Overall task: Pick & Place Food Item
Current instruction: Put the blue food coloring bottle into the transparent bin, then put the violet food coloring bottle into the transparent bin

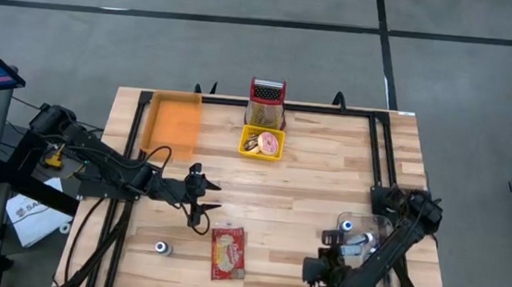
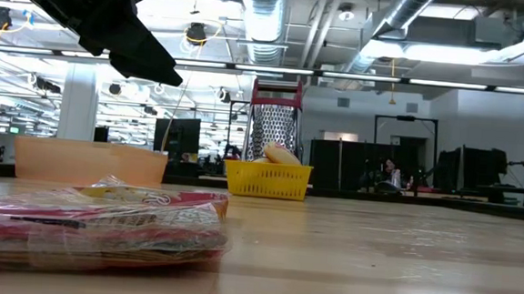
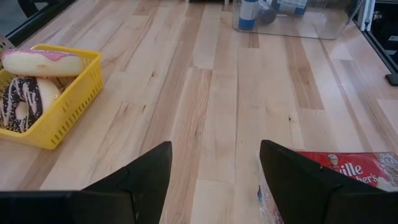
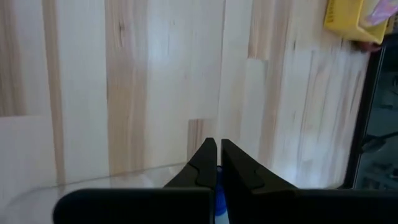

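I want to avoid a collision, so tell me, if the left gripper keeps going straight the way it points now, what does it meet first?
Mostly bare table. The open left gripper points between the yellow basket and the red snack packet; the first thing ahead looks like the clear container at the far side, though depth is uncertain.

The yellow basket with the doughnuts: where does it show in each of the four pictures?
High view: yellow basket at the table's far middle, just in front of the metal grater.
Low view: centre, grater rising behind it.
Left wrist view: at the left edge.
Right wrist view: a yellow corner at the top right.
Shared landmark: the grater, in the high and low views.
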`<state>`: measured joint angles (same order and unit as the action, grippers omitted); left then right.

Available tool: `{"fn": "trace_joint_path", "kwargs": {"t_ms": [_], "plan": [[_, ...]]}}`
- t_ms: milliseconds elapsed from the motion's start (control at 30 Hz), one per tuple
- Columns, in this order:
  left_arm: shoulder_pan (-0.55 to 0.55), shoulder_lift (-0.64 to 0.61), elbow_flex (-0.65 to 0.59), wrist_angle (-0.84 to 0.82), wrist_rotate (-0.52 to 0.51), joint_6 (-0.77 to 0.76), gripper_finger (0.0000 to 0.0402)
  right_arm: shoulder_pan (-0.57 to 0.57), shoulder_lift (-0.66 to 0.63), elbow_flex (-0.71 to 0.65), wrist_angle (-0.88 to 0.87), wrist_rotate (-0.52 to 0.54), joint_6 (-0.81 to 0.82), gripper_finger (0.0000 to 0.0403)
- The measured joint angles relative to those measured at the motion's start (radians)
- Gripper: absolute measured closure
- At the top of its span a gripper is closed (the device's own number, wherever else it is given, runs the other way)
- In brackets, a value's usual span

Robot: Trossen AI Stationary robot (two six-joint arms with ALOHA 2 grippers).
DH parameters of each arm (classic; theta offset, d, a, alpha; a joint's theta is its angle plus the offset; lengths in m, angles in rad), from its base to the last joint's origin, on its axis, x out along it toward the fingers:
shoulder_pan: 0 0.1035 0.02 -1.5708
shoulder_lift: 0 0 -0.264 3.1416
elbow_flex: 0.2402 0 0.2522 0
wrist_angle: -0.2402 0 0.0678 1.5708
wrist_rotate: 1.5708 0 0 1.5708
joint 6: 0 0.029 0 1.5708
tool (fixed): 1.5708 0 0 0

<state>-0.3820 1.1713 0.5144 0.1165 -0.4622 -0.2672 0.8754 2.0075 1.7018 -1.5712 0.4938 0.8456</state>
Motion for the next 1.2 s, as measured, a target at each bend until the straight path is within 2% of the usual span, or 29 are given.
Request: {"fn": "trace_joint_path", "kwargs": {"t_ms": [233,400,733,867,1067,1200], "plan": [[0.000,0.000,0.000,0.001,0.000,-0.003,0.0163,0.052,0.000,-0.061,0.000,-0.001,0.091,0.0403],[0.000,0.000,0.000,0.015,0.000,-0.003,0.0163,0.055,0.000,-0.075,-0.001,0.001,0.097,0.0399],[0.000,0.000,0.000,0.015,0.000,-0.002,0.0163,0.061,0.000,-0.107,0.000,0.013,0.106,0.0336],[0.000,0.000,0.000,0.015,0.000,-0.002,0.0163,0.061,0.000,-0.108,0.000,0.070,0.104,0.0312],[0.000,0.000,0.000,0.015,0.000,0.005,0.0163,0.039,0.000,-0.108,0.023,0.235,0.088,0.0278],[0.000,0.000,0.000,0.014,0.000,0.006,0.0163,0.000,0.000,-0.108,0.149,0.316,-0.036,0.0257]]}}
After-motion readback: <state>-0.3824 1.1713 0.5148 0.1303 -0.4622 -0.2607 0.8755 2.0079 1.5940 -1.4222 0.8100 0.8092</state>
